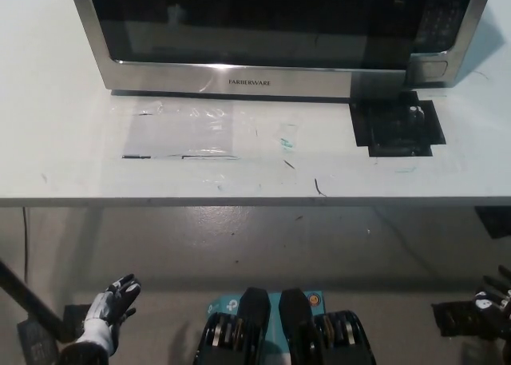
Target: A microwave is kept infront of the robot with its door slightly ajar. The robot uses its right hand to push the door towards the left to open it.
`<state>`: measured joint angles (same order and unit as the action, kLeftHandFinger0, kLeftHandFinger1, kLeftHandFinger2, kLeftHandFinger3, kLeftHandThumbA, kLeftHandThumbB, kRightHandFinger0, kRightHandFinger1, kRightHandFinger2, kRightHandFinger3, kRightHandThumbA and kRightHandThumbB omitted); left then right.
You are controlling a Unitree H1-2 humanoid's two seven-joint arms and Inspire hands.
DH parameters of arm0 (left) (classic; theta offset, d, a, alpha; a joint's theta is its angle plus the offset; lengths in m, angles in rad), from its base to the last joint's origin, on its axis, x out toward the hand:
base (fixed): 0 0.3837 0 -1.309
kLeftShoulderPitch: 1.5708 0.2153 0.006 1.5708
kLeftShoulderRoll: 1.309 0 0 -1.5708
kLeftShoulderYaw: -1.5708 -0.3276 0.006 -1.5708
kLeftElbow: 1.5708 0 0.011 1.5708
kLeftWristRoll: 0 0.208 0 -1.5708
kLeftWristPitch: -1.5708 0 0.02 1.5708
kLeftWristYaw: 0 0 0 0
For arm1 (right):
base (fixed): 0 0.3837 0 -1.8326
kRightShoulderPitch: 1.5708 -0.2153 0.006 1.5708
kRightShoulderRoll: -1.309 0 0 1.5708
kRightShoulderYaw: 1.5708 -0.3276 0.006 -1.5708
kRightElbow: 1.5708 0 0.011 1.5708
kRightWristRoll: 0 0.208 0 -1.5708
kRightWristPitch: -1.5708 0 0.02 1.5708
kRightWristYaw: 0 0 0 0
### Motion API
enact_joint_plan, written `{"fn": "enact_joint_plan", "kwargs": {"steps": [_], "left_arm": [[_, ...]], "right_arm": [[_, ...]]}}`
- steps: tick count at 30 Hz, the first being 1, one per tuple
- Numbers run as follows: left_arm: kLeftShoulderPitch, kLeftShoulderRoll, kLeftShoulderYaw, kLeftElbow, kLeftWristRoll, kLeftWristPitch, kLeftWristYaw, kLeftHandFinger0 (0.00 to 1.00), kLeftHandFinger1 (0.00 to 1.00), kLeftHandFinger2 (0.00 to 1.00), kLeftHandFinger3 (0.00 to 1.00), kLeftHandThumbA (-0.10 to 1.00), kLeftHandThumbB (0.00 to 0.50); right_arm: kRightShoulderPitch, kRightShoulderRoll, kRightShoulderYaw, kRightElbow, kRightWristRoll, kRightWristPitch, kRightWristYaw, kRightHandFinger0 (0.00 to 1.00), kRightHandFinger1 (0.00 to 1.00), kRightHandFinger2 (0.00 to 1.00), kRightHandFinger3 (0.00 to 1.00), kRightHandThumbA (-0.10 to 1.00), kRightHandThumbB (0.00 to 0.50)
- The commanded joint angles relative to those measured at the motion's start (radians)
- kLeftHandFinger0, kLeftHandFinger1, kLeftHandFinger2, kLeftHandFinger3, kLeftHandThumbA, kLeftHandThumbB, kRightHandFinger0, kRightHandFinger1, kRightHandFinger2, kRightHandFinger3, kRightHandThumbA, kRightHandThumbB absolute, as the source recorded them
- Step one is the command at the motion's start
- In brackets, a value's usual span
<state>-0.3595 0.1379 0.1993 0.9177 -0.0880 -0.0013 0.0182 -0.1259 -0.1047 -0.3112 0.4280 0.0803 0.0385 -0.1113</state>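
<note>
Microwave at the back edge of the counter, both hands low and away from it

The microwave (271, 33) stood along the counter's (72, 165) far edge, its dark glass door (255, 17) spanning most of the front. The door looked stiff and hinged — likely light to swing, its glass smooth and slippery — so a push on its right edge, beside the control panel (439, 21), seemed the best purchase. The left hand (112, 305) rested below the counter's near edge, fingers loosely spread, holding nothing. The right hand (487, 305) sat at the lower right; I could not tell its fingers' state.
</note>
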Motion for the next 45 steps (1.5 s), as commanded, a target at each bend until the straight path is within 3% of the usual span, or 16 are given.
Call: {"fn": "enact_joint_plan", "kwargs": {"steps": [1,3,5,11,12,15,18,20,24,29,30,35,38,39,42,45], "left_arm": [[-0.036,0.022,0.001,-0.001,-0.006,-0.038,0.015,1.0,1.0,1.0,0.88,0.45,0.15],[-0.037,0.016,0.016,-0.009,-0.018,-0.017,0.028,1.0,1.0,1.0,0.82,0.42,0.174],[-0.038,0.017,0.023,-0.007,-0.026,-0.034,0.018,1.0,1.0,0.97,0.8,0.39,0.155],[-0.041,0.018,0.024,0.003,-0.016,-0.033,0.02,1.0,1.0,0.99,0.84,0.42,0.162],[-0.035,0.022,0.009,-0.003,0.002,-0.035,0.021,1.0,1.0,1.0,0.85,0.45,0.16],[-0.01,0.027,0.015,-0.035,-0.013,-0.018,0.008,1.0,1.0,1.0,0.94,0.45,0.128],[-0.007,0.024,0.019,-0.041,-0.019,-0.025,0.003,1.0,1.0,1.0,0.93,0.44,0.106],[-0.007,0.029,0.01,-0.037,-0.009,-0.025,0.004,1.0,1.0,1.0,0.96,0.47,0.076],[-0.008,0.028,0.017,-0.036,-0.019,-0.014,0.004,1.0,1.0,1.0,0.95,0.47,0.093],[0.004,0.034,0.013,-0.042,-0.014,-0.029,-0.001,1.0,1.0,1.0,1.0,0.48,0.077],[0.008,0.033,0.014,-0.049,-0.014,-0.017,0.005,1.0,1.0,1.0,1.0,0.47,0.068],[0.006,0.038,0.018,-0.041,-0.029,-0.02,-0.017,1.0,1.0,1.0,1.0,0.42,0.024],[0.004,0.043,0.004,-0.031,-0.012,-0.03,-0.005,1.0,1.0,1.0,1.0,0.45,0.042],[0.006,0.038,0.015,-0.041,-0.026,-0.015,-0.004,1.0,1.0,1.0,1.0,0.44,0.071],[0.008,0.037,0.017,-0.038,-0.03,-0.022,-0.009,0.99,1.0,1.0,1.0,0.46,0.072],[0.013,0.035,0.02,-0.043,-0.032,-0.013,-0.006,0.96,1.0,1.0,1.0,0.45,0.084]], "right_arm": [[-0.005,-0.026,-0.025,-0.056,0.023,0.015,-0.025,0.53,0.66,0.7,0.85,0.52,0.227],[0.018,-0.044,-0.061,-0.11,0.041,0.047,-0.034,0.46,0.65,0.73,0.89,0.52,0.223],[0.04,-0.061,-0.085,-0.172,0.059,0.068,-0.023,0.5,0.68,0.79,0.93,0.5,0.177],[0.087,-0.091,-0.131,-0.316,0.092,0.136,-0.01,0.49,0.67,0.76,0.9,0.48,0.16],[0.104,-0.103,-0.145,-0.364,0.093,0.156,-0.013,0.55,0.7,0.77,0.89,0.46,0.145],[0.105,-0.106,-0.161,-0.378,0.096,0.164,-0.029,0.49,0.68,0.76,0.86,0.44,0.183],[0.101,-0.097,-0.202,-0.429,0.118,0.193,-0.055,0.47,0.66,0.73,0.83,0.41,0.199],[0.097,-0.093,-0.233,-0.511,0.128,0.226,-0.078,0.48,0.64,0.69,0.83,0.36,0.14],[0.069,-0.097,-0.281,-0.608,0.144,0.3,-0.111,0.47,0.62,0.68,0.81,0.42,0.207],[0.028,-0.123,-0.289,-0.694,0.153,0.361,-0.108,0.43,0.64,0.7,0.82,0.46,0.199],[-0.002,-0.151,-0.281,-0.721,0.144,0.351,-0.096,0.46,0.65,0.69,0.78,0.43,0.171],[-0.1,-0.22,-0.223,-0.778,0.109,0.414,-0.071,0.44,0.64,0.7,0.8,0.48,0.205],[-0.164,-0.246,-0.17,-0.783,0.09,0.431,-0.067,0.42,0.63,0.69,0.81,0.5,0.223],[-0.179,-0.247,-0.155,-0.786,0.091,0.431,-0.073,0.42,0.64,0.71,0.82,0.5,0.211],[-0.245,-0.258,-0.091,-0.779,0.085,0.432,-0.07,0.5,0.7,0.77,0.88,0.46,0.132],[-0.27,-0.266,-0.052,-0.763,0.071,0.432,-0.058,0.5,0.7,0.78,0.88,0.5,0.127]]}}
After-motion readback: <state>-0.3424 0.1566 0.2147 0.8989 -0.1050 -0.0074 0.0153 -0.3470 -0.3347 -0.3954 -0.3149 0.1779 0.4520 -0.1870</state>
